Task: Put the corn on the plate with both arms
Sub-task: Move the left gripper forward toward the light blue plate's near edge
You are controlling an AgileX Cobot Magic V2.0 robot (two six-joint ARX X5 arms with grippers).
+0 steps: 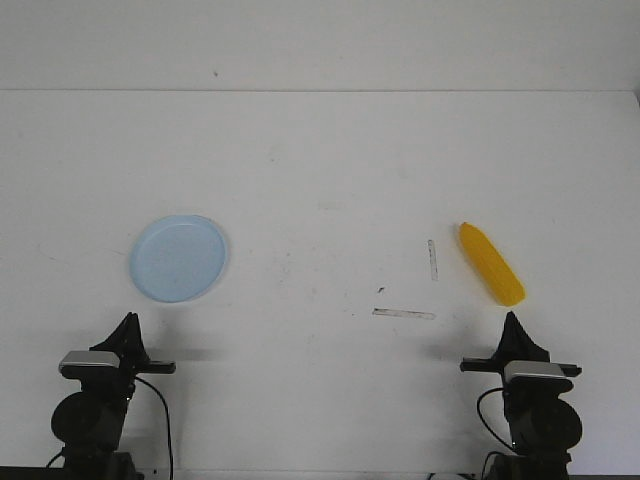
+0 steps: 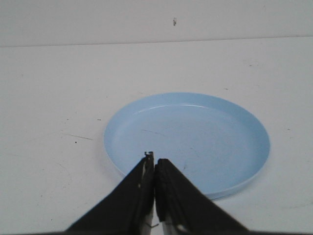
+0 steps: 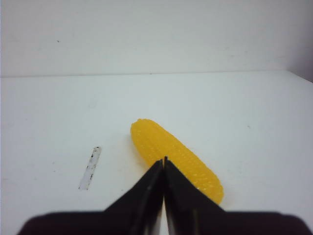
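**Both Arms Parked at Lower Frame Edge; Corn and Plate Well Apart on the Desk**

Front view: the white desk fills most of the frame. The plate, round and pale blue, lies left of centre. The corn lies on the desk at right of centre, diagonal, its narrow end toward the upper left and its broad end toward the lower right. Corn and plate are well apart. Two pale strip marks sit on the desk between them, nearer the corn. The left gripper stands in the lower left, below the plate; the right gripper stands in the lower right, just below the corn's broad end. This view does not resolve the gap between either pair of fingers.

Left wrist view: the fingers of the left gripper are pressed together at the tips and hold nothing. The tips overlap the near rim of the plate in the picture; contact cannot be confirmed. The plate is empty. The corn is outside this view.

Right wrist view: the fingers of the right gripper are likewise closed tip to tip on nothing. The corn lies just beyond the tips, kernel texture visible. One strip mark appears at centre left. The plate is outside this view.
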